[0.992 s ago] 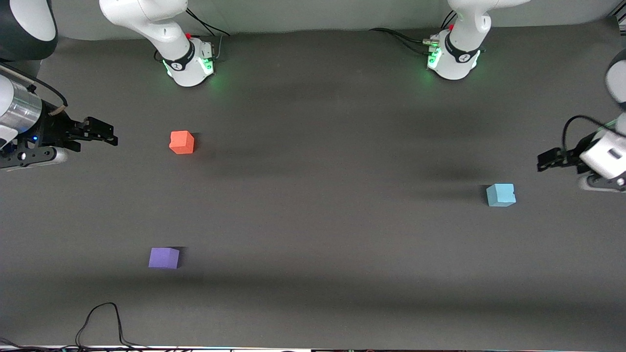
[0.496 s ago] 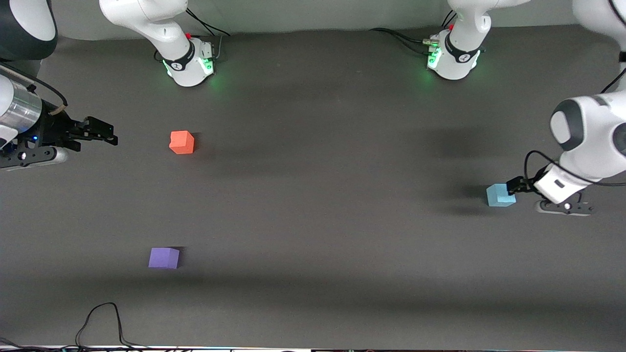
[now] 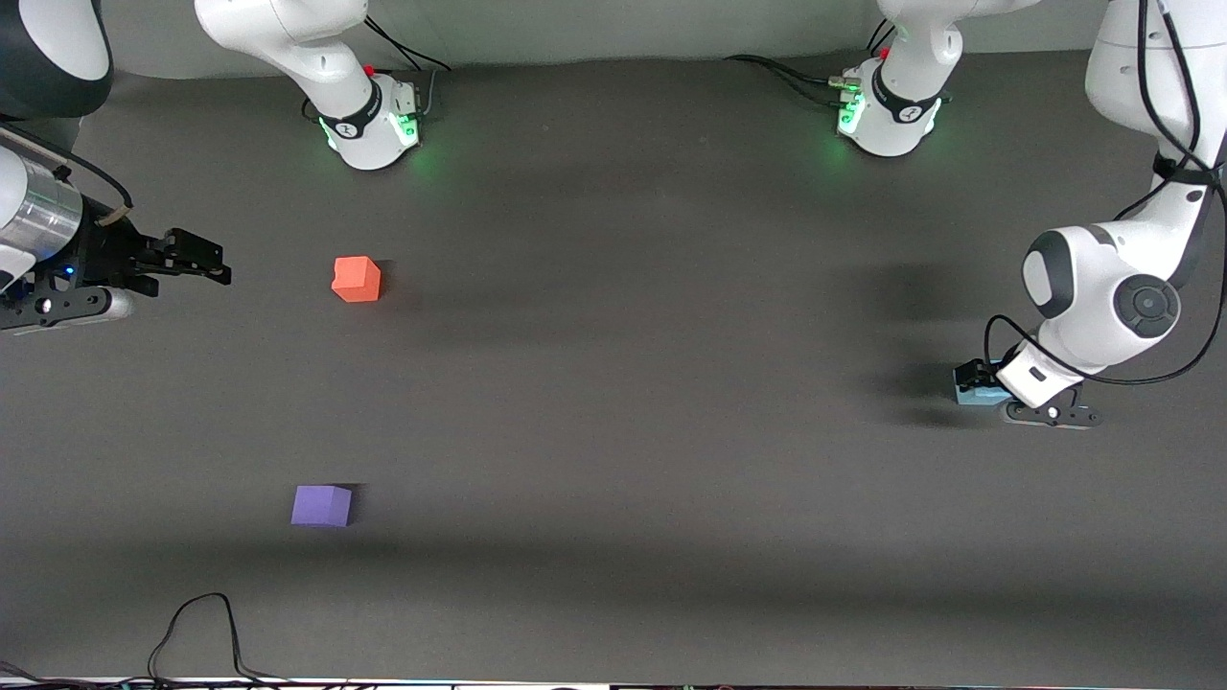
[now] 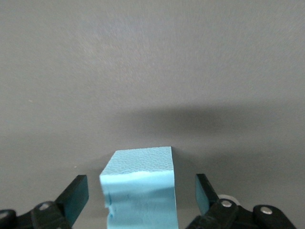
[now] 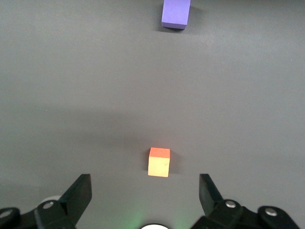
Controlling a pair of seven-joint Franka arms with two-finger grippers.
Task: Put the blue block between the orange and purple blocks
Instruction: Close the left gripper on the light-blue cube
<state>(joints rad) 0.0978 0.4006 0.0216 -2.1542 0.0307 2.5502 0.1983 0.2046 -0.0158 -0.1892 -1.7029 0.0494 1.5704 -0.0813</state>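
The sky-blue block (image 3: 968, 395) rests on the dark mat toward the left arm's end of the table. My left gripper (image 3: 980, 379) has come down to just above it. In the left wrist view the blue block (image 4: 140, 191) stands between the open fingers of the left gripper (image 4: 140, 194), with a gap on each side. The orange block (image 3: 357, 279) and the purple block (image 3: 321, 505) lie toward the right arm's end, the purple one nearer the camera. My right gripper (image 3: 206, 261) waits open and empty beside the orange block (image 5: 159, 162); its wrist view also shows the purple block (image 5: 176, 13).
The two arm bases (image 3: 369, 125) (image 3: 887, 115) stand along the table edge farthest from the camera. A black cable (image 3: 201, 628) loops onto the mat at the edge nearest the camera, close to the purple block.
My left arm has swung in from the table's end and lowered its open gripper to just above the blue block. The blocks and the right arm have not moved.
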